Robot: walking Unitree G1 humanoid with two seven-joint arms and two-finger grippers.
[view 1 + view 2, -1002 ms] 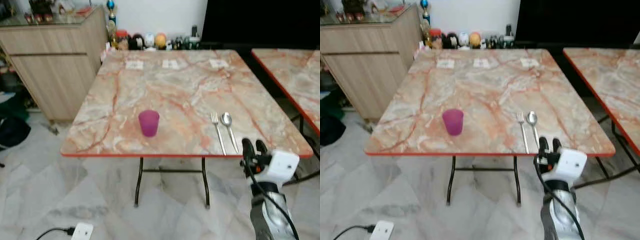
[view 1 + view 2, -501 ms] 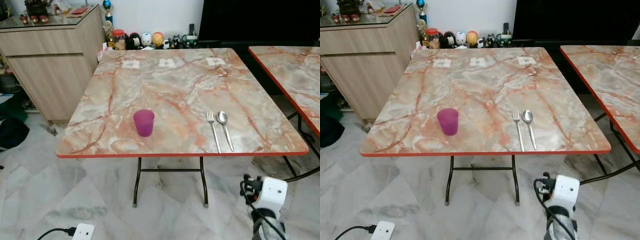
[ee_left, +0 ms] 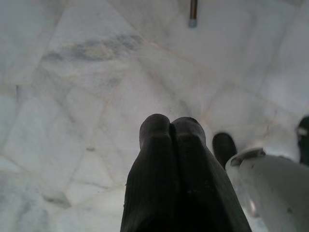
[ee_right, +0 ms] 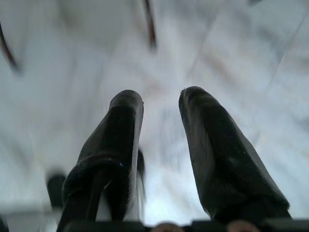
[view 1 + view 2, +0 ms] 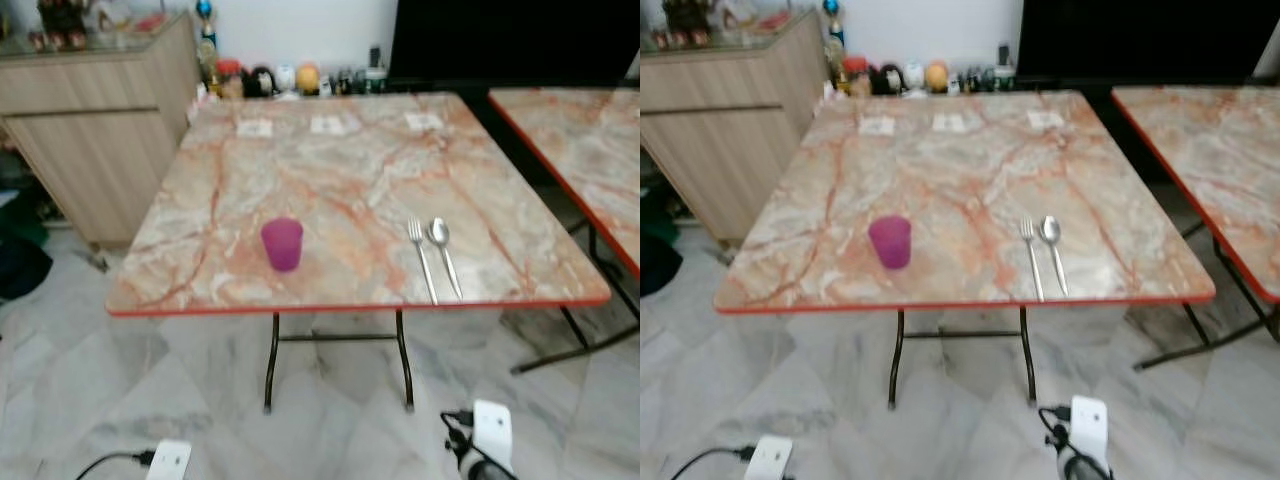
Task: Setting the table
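Note:
A purple cup [image 5: 282, 243] stands near the front left of the marble-patterned table [image 5: 340, 180]. A fork [image 5: 421, 256] and a spoon [image 5: 443, 252] lie side by side near the table's front right edge. My right arm [image 5: 483, 442] hangs low by the floor, below the table's front edge. In the right wrist view my right gripper [image 4: 159, 113] is open over the tiled floor, nothing between its fingers. In the left wrist view my left gripper [image 3: 170, 126] is shut, empty, pointing down at the floor.
A wooden cabinet [image 5: 95, 120] stands to the left. Small jars and figurines [image 5: 280, 78] line the wall behind the table. A second marble table [image 5: 580, 140] stands to the right. A white camera housing [image 5: 165, 460] with a cable sits on my left arm.
My right arm has dropped from the table's front edge, near the fork and spoon, down toward the floor. The view has turned slightly to the right and is blurred.

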